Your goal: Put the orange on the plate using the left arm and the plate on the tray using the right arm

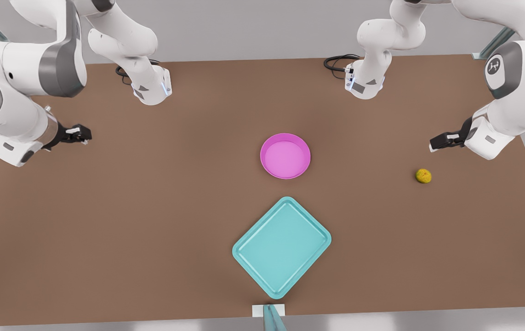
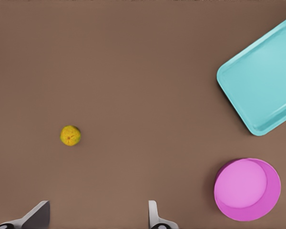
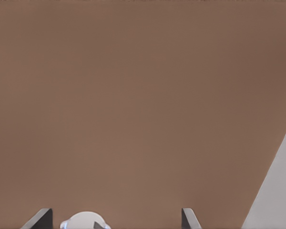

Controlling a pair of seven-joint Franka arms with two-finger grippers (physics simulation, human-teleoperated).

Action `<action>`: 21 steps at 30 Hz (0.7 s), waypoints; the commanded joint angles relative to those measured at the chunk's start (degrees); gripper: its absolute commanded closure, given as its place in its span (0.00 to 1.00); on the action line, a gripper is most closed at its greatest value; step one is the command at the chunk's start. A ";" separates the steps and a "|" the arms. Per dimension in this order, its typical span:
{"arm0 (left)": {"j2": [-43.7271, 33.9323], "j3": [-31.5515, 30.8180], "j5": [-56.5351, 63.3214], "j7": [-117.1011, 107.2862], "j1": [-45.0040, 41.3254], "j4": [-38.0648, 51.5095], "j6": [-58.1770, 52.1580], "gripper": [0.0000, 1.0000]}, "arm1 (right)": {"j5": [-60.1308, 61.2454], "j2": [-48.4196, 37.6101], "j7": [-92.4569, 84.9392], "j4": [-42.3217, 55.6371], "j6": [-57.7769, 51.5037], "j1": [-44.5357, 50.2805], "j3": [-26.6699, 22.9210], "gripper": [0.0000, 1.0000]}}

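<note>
Broadly, spanning the scene as a brown bench (image 1: pixel 152 220). Lying diagonally near its front edge — the tray (image 1: pixel 282 247); sitting just behind it, apart, the plate (image 1: pixel 285 156). Resting alone well toward the front view's right, the orange (image 1: pixel 423 175). Hovering near that fruit with fingers spread wide and gripping nothing, the left gripper (image 1: pixel 433 145). Hanging over bare bench at the opposite side, likewise parted and holding nothing, the right gripper (image 1: pixel 85 136).

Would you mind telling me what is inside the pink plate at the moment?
Nothing: the plate shows only its own bare pink floor, in the front view and the left wrist view alike. The orange lies apart on the table. The near wall's inner face is hidden.
</note>
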 commanded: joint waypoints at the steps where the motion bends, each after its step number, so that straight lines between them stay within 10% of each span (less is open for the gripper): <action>1: -0.18 0.61 -0.04 -1.90 0.22 -0.14 1.13 0.00 | -0.11 0.15 -3.53 0.01 2.31 0.07 0.02 0.00; 13: 9.31 8.78 -0.12 22.53 5.32 -37.59 56.68 0.00 | 0.15 1.38 -3.44 -0.16 1.87 -0.19 -0.06 0.00; 21: 12.83 8.87 -0.12 34.31 7.78 -40.93 55.01 0.00 | 0.15 2.17 -3.44 -0.08 1.69 -0.10 0.02 0.00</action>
